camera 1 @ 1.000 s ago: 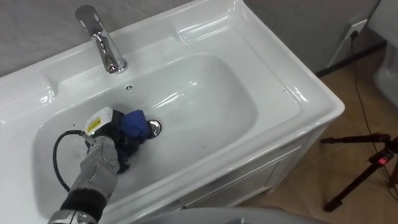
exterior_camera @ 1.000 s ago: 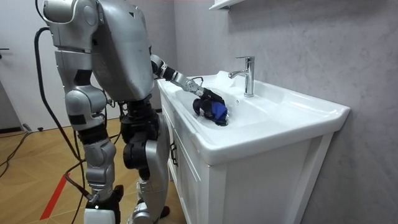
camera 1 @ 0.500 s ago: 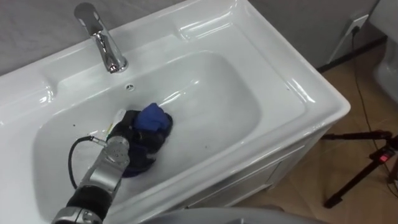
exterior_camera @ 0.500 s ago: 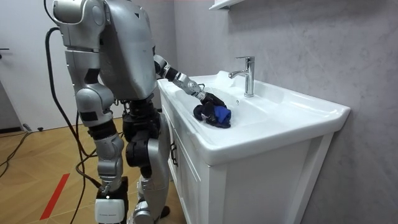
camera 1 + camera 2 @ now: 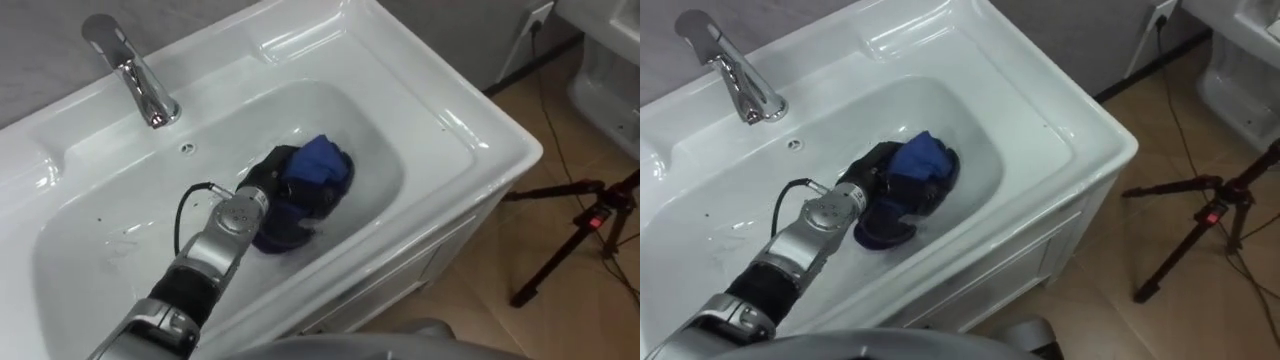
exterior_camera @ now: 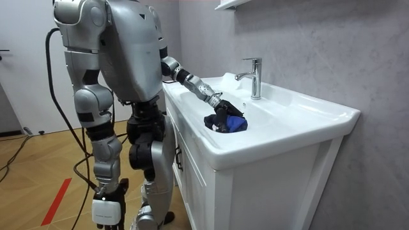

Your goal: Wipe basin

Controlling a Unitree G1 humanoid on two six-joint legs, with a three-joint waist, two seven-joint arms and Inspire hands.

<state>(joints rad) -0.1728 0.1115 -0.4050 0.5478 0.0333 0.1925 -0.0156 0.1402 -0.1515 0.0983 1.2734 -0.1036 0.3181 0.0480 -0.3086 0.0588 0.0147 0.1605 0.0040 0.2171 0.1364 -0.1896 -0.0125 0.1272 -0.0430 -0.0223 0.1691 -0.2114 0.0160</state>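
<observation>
**Bunched Cloth Risked a Patchy Wipe**

The robot's black left hand (image 5: 262, 190) had its fingers curled round the crumpled blue cloth (image 5: 318, 168), low in the glossy white ceramic basin (image 5: 440, 125), towards its right-hand slope. Wadded so, the cloth could skip patches. On that slick slope it might also slip from the grip.

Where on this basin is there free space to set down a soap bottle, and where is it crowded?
The flat ledge of the basin right of the tap is bare, as is the ledge left of it. The bowl's left end is free too. The right half is crowded: the left hand grips the cloth there.
</observation>
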